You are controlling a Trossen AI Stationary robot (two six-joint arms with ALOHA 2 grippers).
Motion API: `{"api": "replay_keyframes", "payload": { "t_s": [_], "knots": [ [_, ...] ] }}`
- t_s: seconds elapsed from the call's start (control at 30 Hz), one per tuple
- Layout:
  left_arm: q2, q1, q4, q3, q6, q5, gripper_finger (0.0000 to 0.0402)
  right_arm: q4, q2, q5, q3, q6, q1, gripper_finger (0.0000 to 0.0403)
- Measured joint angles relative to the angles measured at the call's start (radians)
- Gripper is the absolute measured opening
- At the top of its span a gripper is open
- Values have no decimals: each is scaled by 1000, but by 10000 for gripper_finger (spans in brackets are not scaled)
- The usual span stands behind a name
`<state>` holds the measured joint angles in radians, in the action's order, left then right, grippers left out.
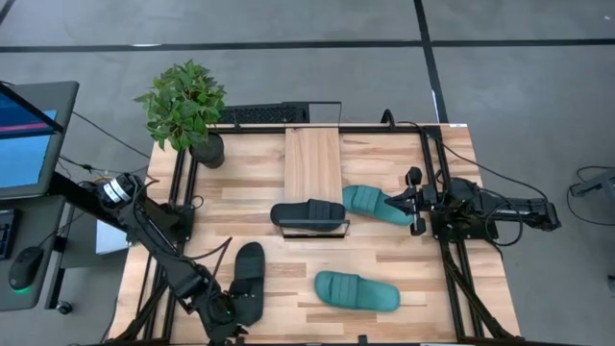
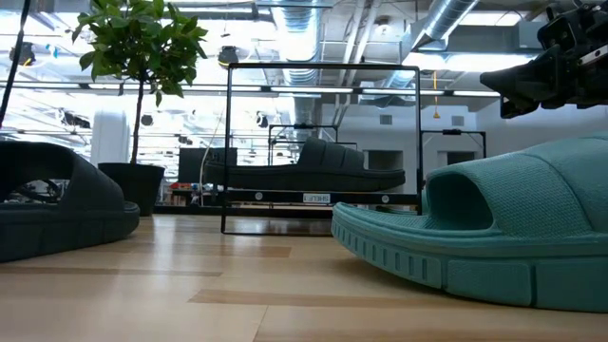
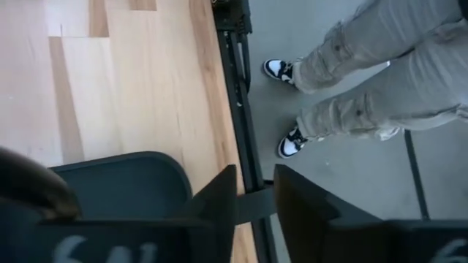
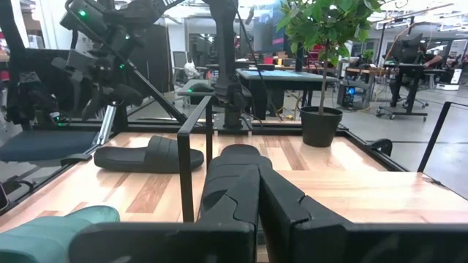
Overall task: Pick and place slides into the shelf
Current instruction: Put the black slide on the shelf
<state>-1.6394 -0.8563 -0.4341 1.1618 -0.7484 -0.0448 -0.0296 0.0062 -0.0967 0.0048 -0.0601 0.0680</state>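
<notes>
Now one black slide (image 1: 309,213) sits on the shelf (image 1: 312,159). Another black slide (image 1: 248,281) lies near-left, beside the left gripper (image 1: 219,309), fingers slightly parted, holding nothing. Right gripper (image 1: 415,202), clenched, hovers above the far teal slide (image 1: 373,203); another teal slide (image 1: 357,291) lies near.

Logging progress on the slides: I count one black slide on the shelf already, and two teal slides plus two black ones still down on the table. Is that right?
Not quite. Only one black slide is still on the table, near the left gripper. The high view shows the other black slide on the shelf, and two teal slides on the table.
</notes>
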Motion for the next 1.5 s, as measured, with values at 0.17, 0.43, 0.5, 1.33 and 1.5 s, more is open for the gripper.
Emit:
{"api": "replay_keyframes", "payload": {
  "t_s": [0.17, 0.43, 0.5, 1.33, 1.5],
  "knots": [
    [0, 0, -5, 0, 54, -10, 124, 0, 0, 0, 0, 0, 0, 0],
    [0, 0, -68, 0, 52, -13, 160, 0, 0, 0, 0, 0, 0, 0],
    [0, 0, -77, 0, 36, -13, 162, 0, 0, 0, 0, 0, 0, 0],
    [-151, 26, -67, 1, -33, 83, 163, 0, 0, 0, 0, 0, 0, 0],
    [-161, 31, -72, 1, -47, 17, 163, 0, 0, 0, 0, 0, 0, 0]
  ]
}}
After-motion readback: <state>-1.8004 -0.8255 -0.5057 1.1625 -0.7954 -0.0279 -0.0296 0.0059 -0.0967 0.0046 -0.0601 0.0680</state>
